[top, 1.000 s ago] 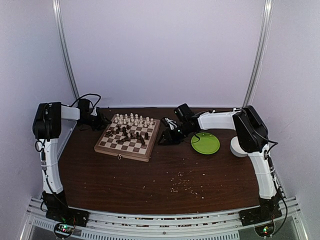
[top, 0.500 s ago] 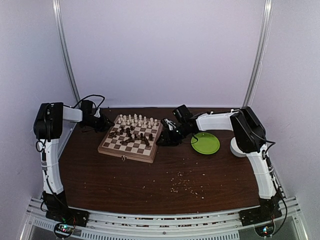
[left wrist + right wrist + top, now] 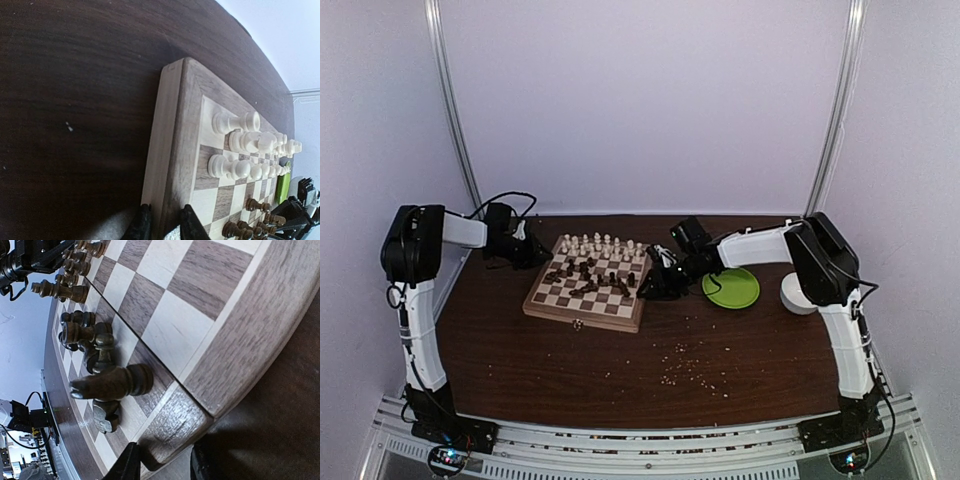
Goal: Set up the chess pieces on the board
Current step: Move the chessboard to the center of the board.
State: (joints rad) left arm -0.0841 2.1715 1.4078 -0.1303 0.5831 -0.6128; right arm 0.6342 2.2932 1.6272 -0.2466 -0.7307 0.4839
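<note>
The left gripper [image 3: 167, 226] is seen nearly closed, its two dark fingers [image 3: 144, 226] pinched across the thick, pale side wall of the chessboard [image 3: 176, 150] along its left edge. The right gripper [image 3: 162, 464] is held partly open astride a rounded corner on the right side, with one finger against the wood and a shadowed gap at the other. The chessboard is made of smooth, grained wood, chequered in cream and grey-brown within a broad border. It is laid slightly askew at the back, left of centre, of a dark wood-grain table [image 3: 620, 370]. Turned cream pieces [image 3: 235, 122] are stood in rows along its far edge. Dark brown pieces [image 3: 110, 382] are scattered mid-board, several of them toppled. A round green plate [image 3: 731, 288] and a white bowl [image 3: 798, 295] are set to the right.
</note>
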